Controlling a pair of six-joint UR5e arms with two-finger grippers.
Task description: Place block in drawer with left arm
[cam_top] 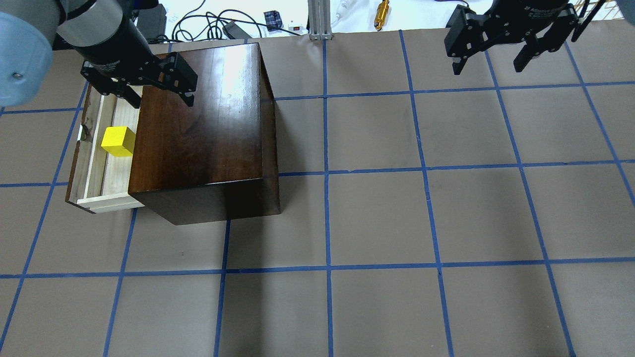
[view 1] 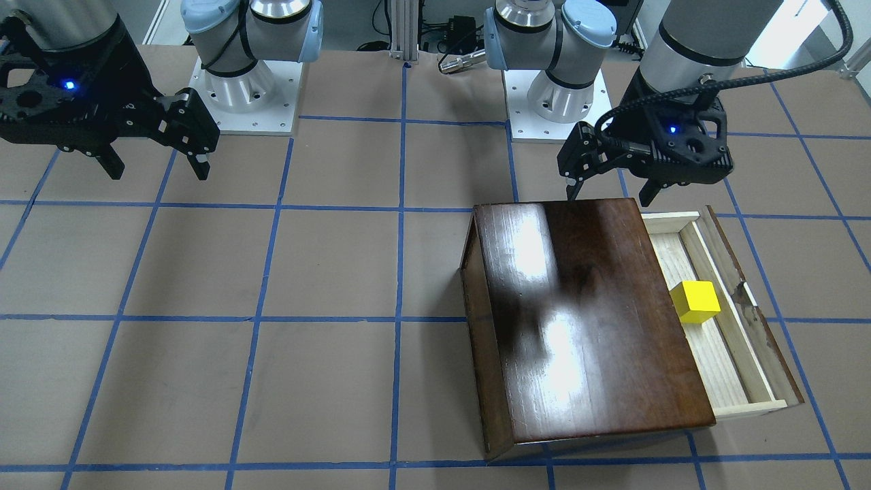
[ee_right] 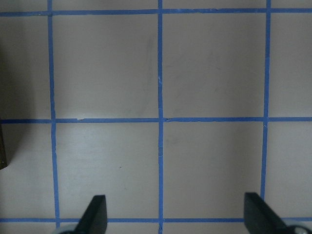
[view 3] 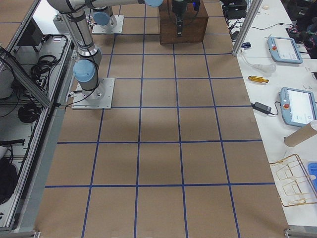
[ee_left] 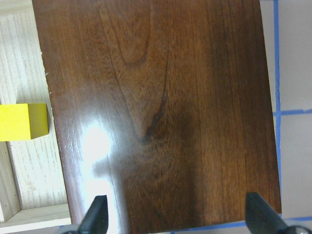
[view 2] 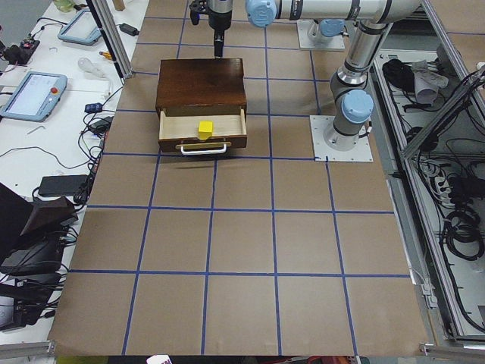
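The yellow block (view 1: 695, 301) (cam_top: 118, 141) (view 2: 204, 130) rests inside the pulled-out drawer (view 1: 722, 327) (cam_top: 92, 148) of the dark-brown cabinet (view 1: 585, 320) (cam_top: 198, 129). My left gripper (view 1: 607, 196) (cam_top: 161, 101) is open and empty. It hovers above the cabinet's top near the drawer side, apart from the block. In the left wrist view (ee_left: 176, 219) the cabinet top (ee_left: 161, 112) fills the frame, with the block (ee_left: 22, 121) at the left edge. My right gripper (view 1: 158, 173) (cam_top: 487, 69) (ee_right: 175, 217) is open and empty over bare table, far from the cabinet.
Brown paper with a blue tape grid (cam_top: 327, 173) covers the table. Cables and a brass tool (cam_top: 382, 12) lie beyond the far edge. The arm bases (view 1: 238, 88) (view 1: 558, 95) stand at the robot's side. Side benches hold tablets (view 2: 30, 95) (view 3: 297, 106).
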